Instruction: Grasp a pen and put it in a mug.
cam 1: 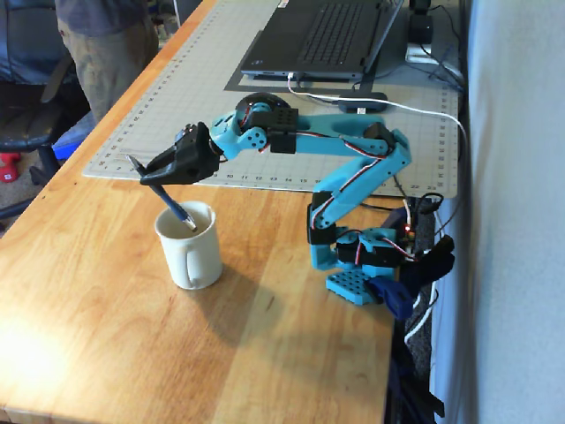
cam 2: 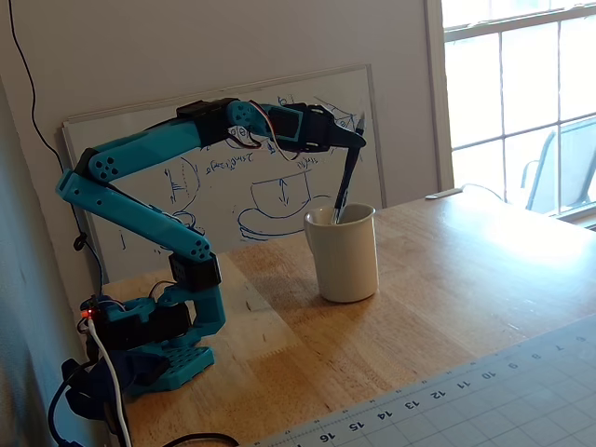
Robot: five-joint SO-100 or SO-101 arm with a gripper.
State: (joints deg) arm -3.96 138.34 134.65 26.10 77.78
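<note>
The cream-white mug (cam 1: 190, 247) stands upright on the wooden table, handle toward the camera; it also shows in the other fixed view (cam 2: 344, 251). My gripper (cam 1: 152, 172) is above the mug's left rim and shut on the dark pen (cam 1: 172, 201). The pen hangs tilted, its lower silvery tip inside the mug's mouth, its top end sticking out past the fingers. In the other fixed view the gripper (cam 2: 354, 138) holds the pen (cam 2: 343, 186) nearly upright, its lower end below the rim.
A grey cutting mat (cam 1: 177, 97) covers the far table, with a laptop (cam 1: 322, 40) on it. The arm's base (cam 1: 357, 265) sits at the table's right edge. A whiteboard (cam 2: 233, 177) leans on the wall behind. A person (cam 1: 106, 44) stands at the far left.
</note>
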